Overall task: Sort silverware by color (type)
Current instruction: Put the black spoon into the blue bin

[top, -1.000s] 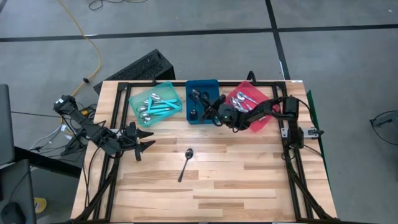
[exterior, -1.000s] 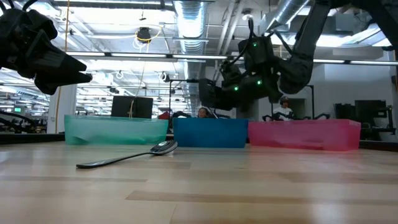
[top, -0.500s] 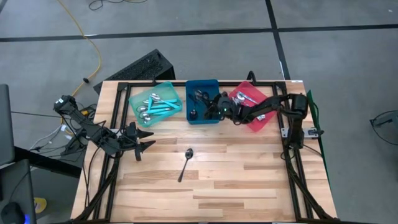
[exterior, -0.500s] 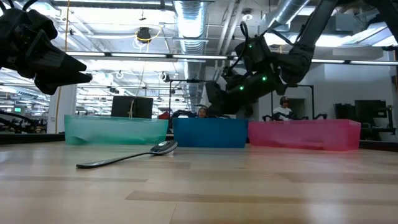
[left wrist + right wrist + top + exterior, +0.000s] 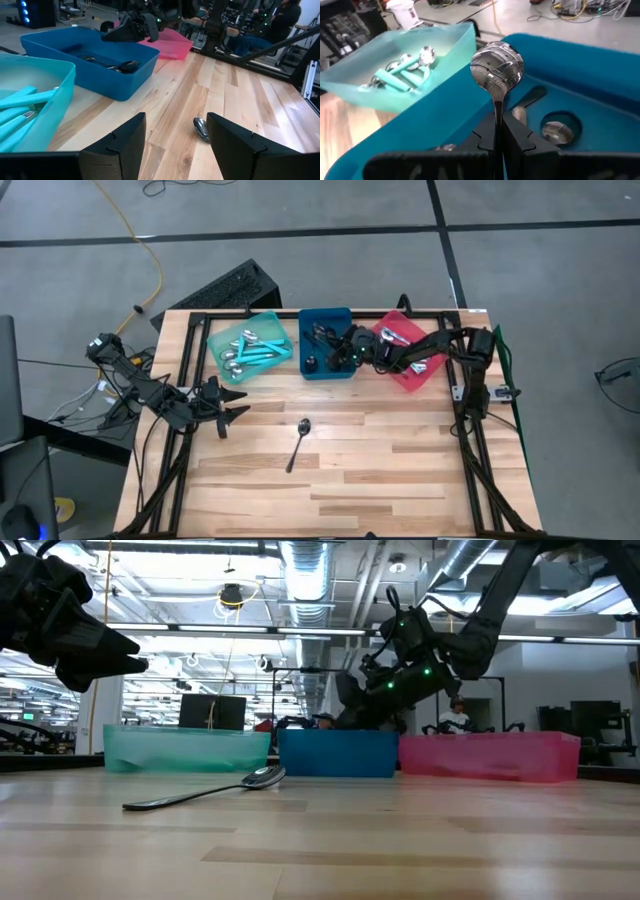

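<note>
in the high view we saw the right gripper (image 5: 340,352) reaching from the right side of the frame over the blue tray (image 5: 326,370) at upper centre, its fingers pressed tight on the stem of a dark shiny spoon (image 5: 497,71) whose bowl stood up above them in the right wrist view. the held spoon hung over the blue tray's interior, where a few dark spoons (image 5: 555,131) lay on the floor of the tray. to the left of that tray in the high view sat the teal tray (image 5: 262,319), holding the teal-handled spoons (image 5: 247,352); to its right the red tray (image 5: 424,377) held silver spoons (image 5: 393,336), partly covered by the right arm. one dark spoon (image 5: 299,442) lay alone on the bare wooden table (image 5: 400,480), just below the middle of the frame, well apart from all three trays; in the low view it rested in front of the teal and blue trays with its bowl toward them. the left gripper (image 5: 232,404) hovered at the left edge of the table, its fingers spread and holding nothing, with the lone spoon showing between them farther off in the left wrist view.
</note>
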### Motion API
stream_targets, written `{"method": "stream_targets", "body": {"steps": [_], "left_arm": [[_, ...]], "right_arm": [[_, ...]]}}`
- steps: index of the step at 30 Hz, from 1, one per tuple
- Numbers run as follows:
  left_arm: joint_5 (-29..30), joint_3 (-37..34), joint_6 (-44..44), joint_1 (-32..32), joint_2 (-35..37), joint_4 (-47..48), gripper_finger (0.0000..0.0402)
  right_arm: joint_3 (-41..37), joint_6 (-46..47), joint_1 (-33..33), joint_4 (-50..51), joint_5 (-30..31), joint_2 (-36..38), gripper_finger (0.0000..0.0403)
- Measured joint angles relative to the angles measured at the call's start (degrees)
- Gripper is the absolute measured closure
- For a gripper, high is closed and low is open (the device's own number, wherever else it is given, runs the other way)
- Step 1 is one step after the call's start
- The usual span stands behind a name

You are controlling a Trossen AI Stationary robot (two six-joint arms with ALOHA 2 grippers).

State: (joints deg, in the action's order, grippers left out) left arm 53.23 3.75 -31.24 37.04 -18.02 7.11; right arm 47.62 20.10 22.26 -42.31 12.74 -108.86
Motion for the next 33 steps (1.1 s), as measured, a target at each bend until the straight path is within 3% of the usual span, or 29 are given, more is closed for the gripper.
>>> {"method": "stream_targets", "body": {"steps": [9, 20, 33], "left_arm": [[0.02, 0.00, 0.04, 0.00, 0.02, 0.00, 0.0207], [0.07, 0.00, 0.09, 0.00, 0.02, 0.00, 0.0207], [0.09, 0.00, 0.13, 0.00, 0.00, 0.00, 0.0207]], "right_arm": [[1.02, -0.22, 0.02, 2.86, -1.10, -0.24, 0.0369], [14.71, -8.27, -1.73, 28.72, 0.90, -0.28, 0.0369], [15.53, -7.50, -1.51, 27.37, 3.07, -4.23, 0.0369]]}}
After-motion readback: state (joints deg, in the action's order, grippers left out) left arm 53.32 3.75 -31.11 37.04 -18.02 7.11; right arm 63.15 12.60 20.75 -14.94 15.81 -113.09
